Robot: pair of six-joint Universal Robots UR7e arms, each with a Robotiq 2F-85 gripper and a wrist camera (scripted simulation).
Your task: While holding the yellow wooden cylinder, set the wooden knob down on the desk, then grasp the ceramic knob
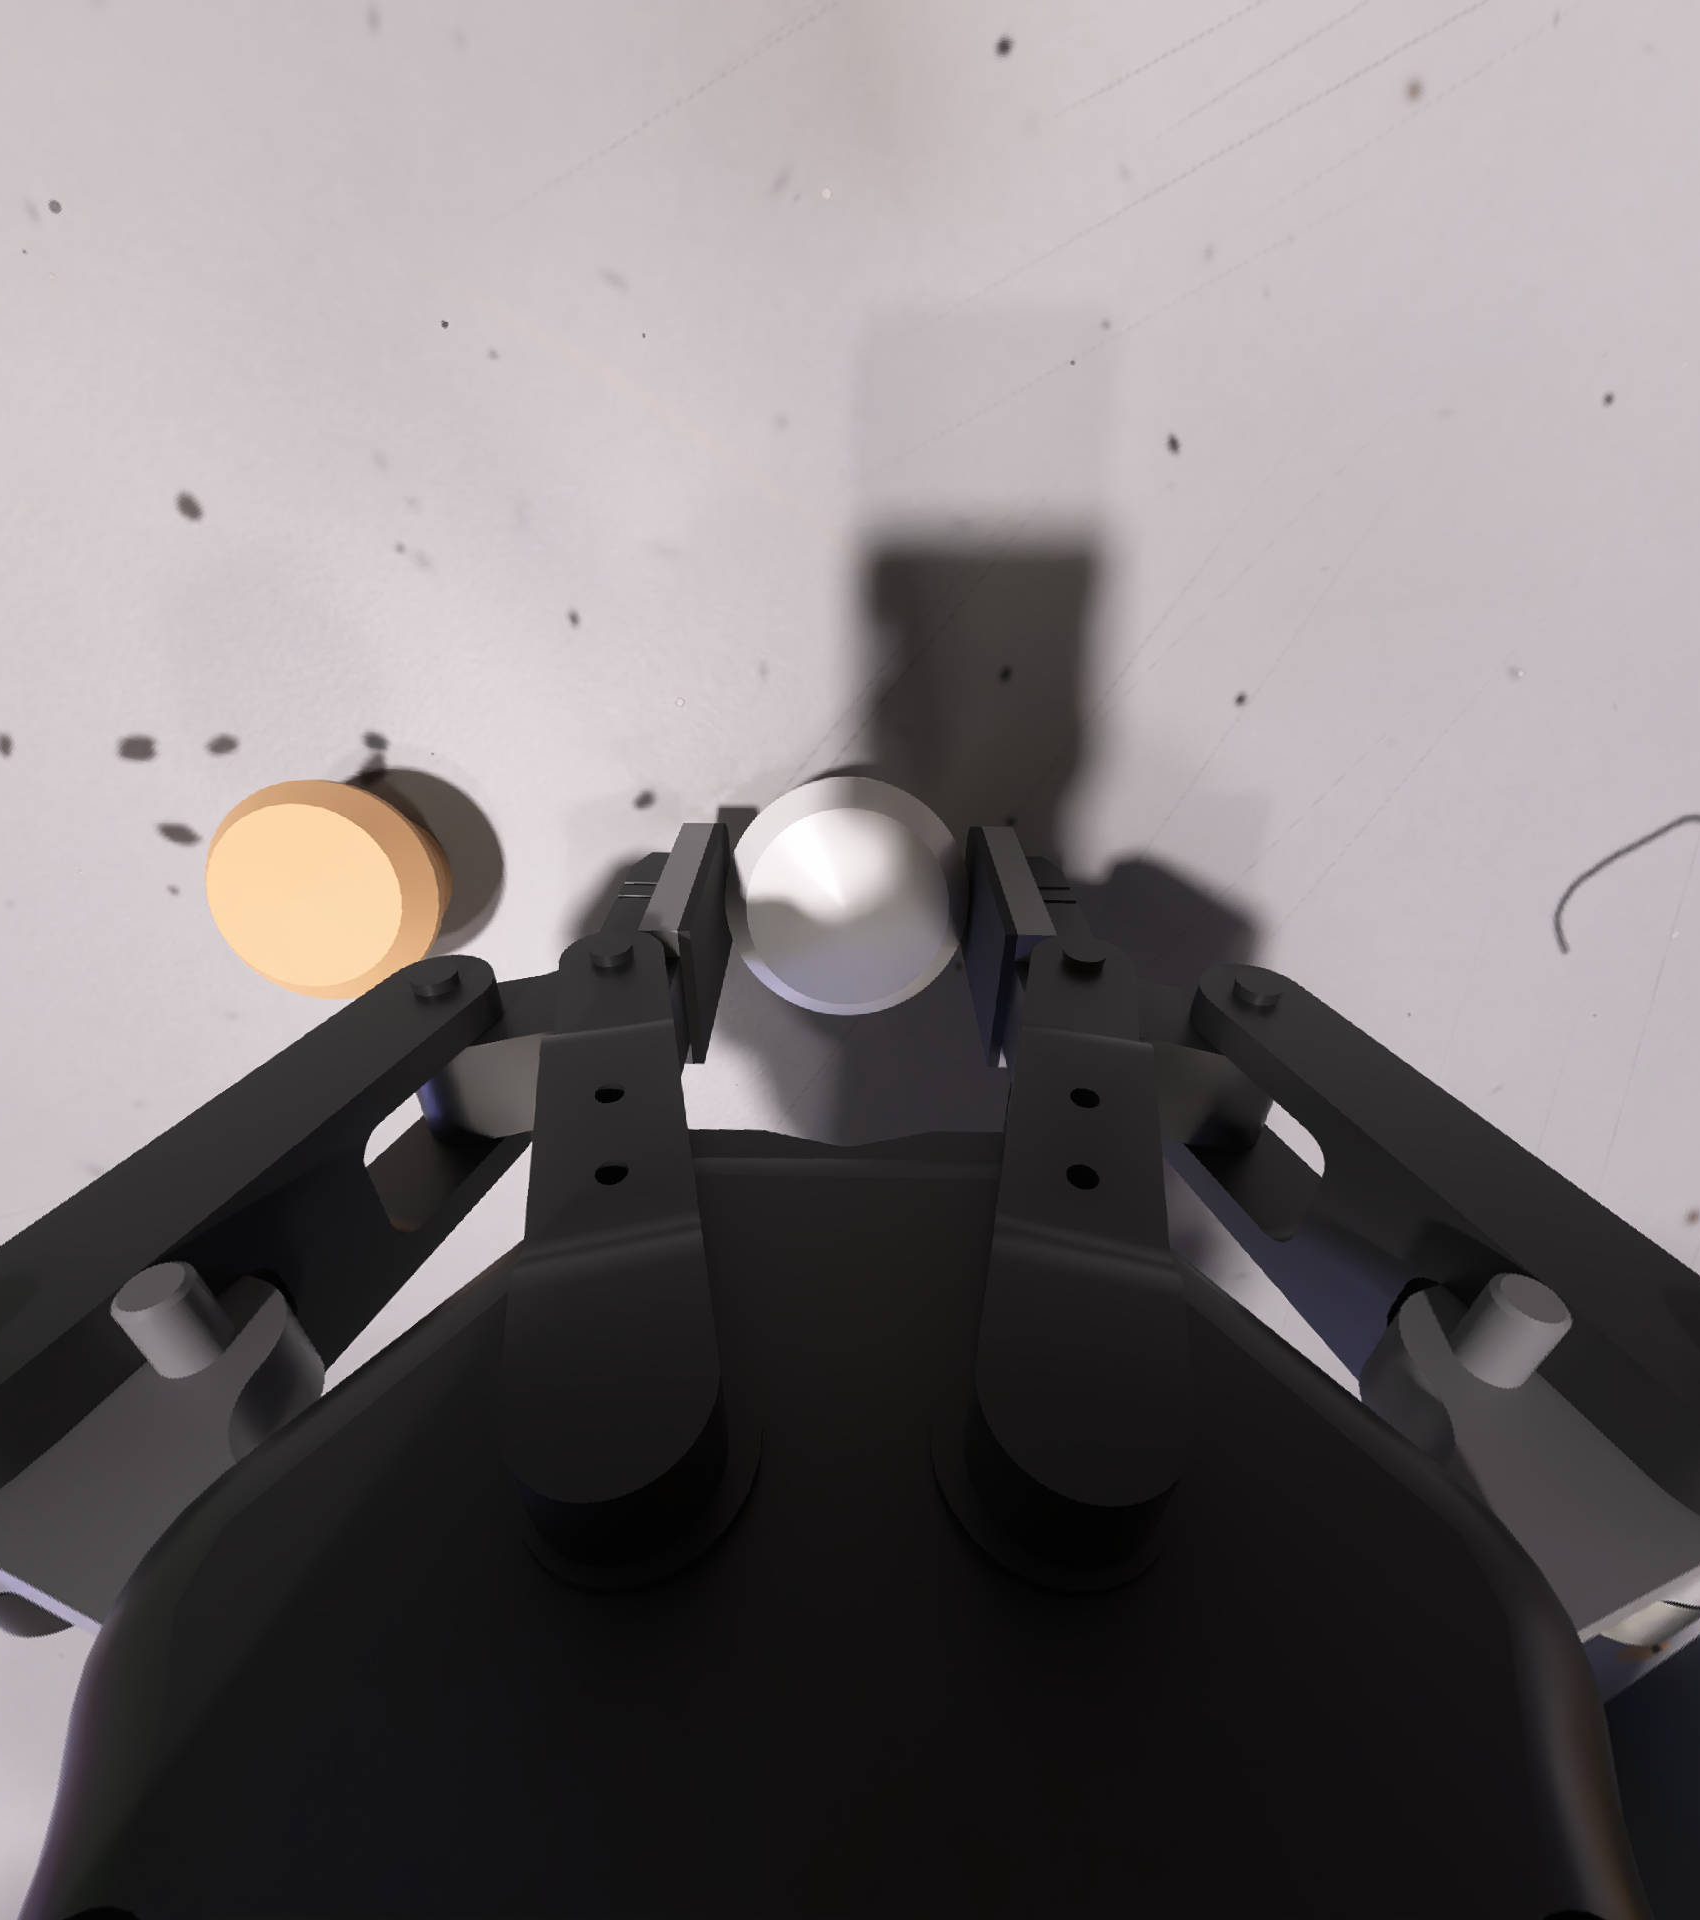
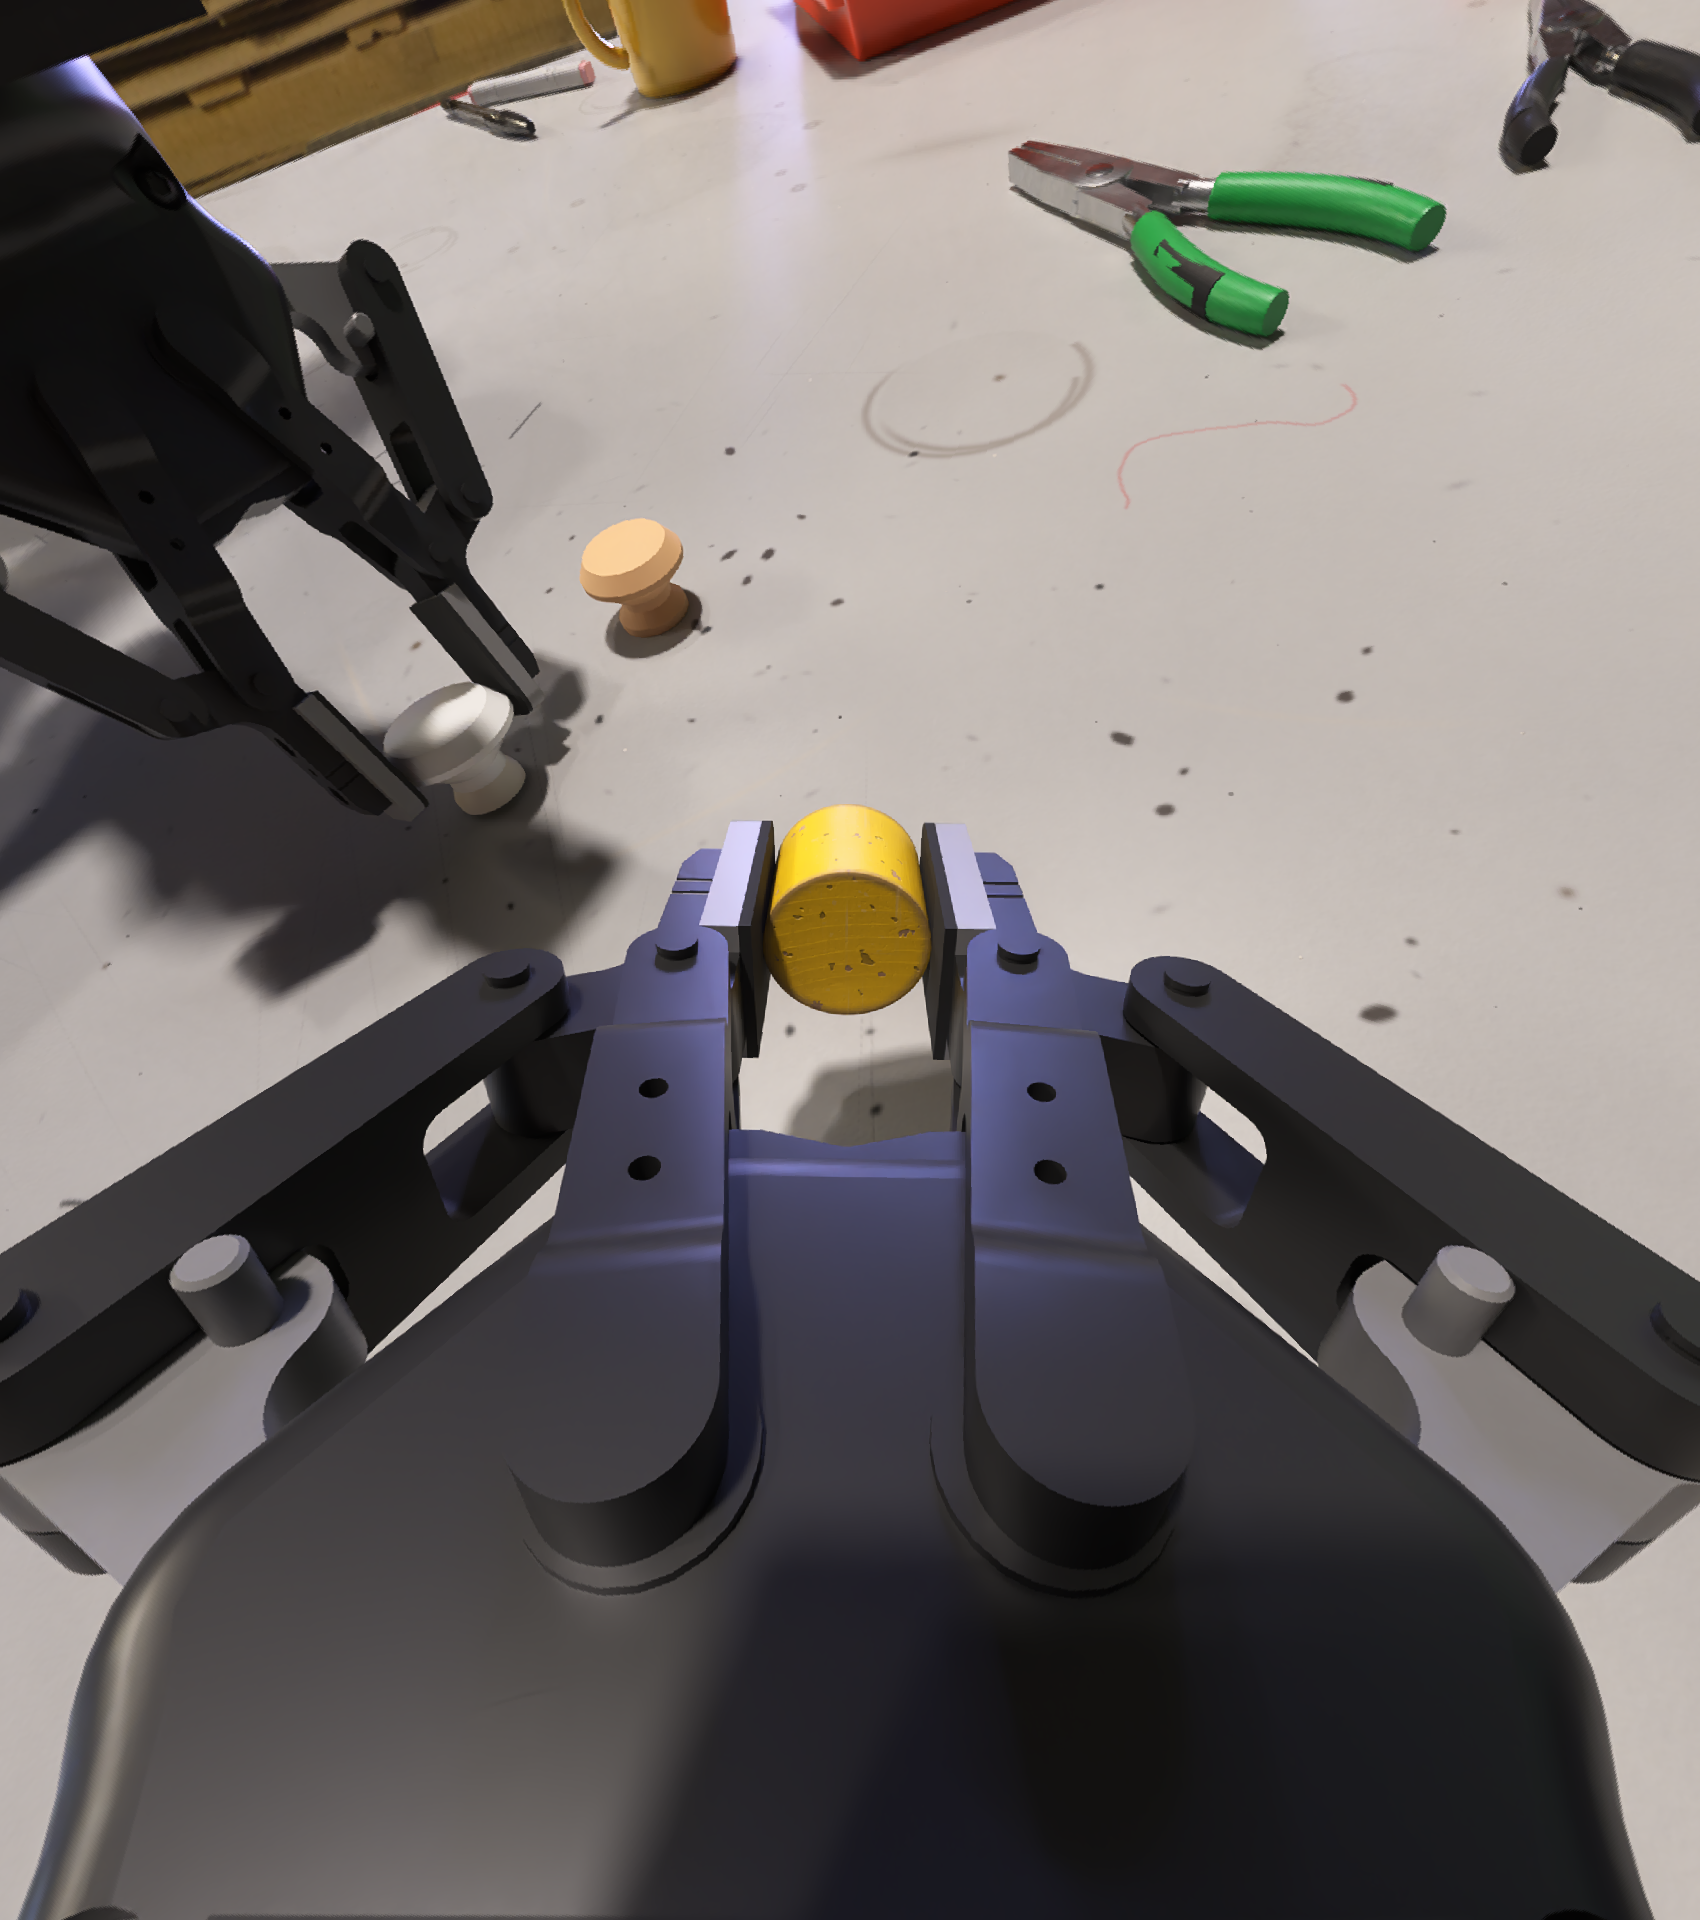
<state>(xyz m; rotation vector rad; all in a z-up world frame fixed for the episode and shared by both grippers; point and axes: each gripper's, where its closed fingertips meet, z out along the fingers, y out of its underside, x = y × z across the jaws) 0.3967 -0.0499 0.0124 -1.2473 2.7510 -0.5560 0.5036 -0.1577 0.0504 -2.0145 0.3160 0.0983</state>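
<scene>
Down on the speckled grey tabletop [image 1: 1241,260], the left wrist view is looking straight at the white glossy ceramic knob [image 1: 846,899] standing stem-down, with the left gripper [image 1: 851,914] bracketing its round head. The left pad is sitting right at the edge of the head, while the right one is showing a sliver of a gap, so the fingers are looking narrowed around it but not clamping yet, as far as I can tell. The pale tan wooden knob [image 1: 316,888] is standing on the tabletop just beside it, to the left, clear of the fingers, so that step looks done.

Over in the right wrist view, the right gripper [image 2: 848,920] is pinching the short yellow wooden cylinder [image 2: 848,914] by its curved sides, held above the tabletop. Farther off, the other gripper is straddling the ceramic knob near the wooden knob. Green-handled pliers [image 2: 1230,223] are lying well apart.

My guess: glazed ceramic is going to be hard, slick and chip-prone, and the domed head could squirt out, so squeezing squarely across the widest part of the head seems best.
</scene>
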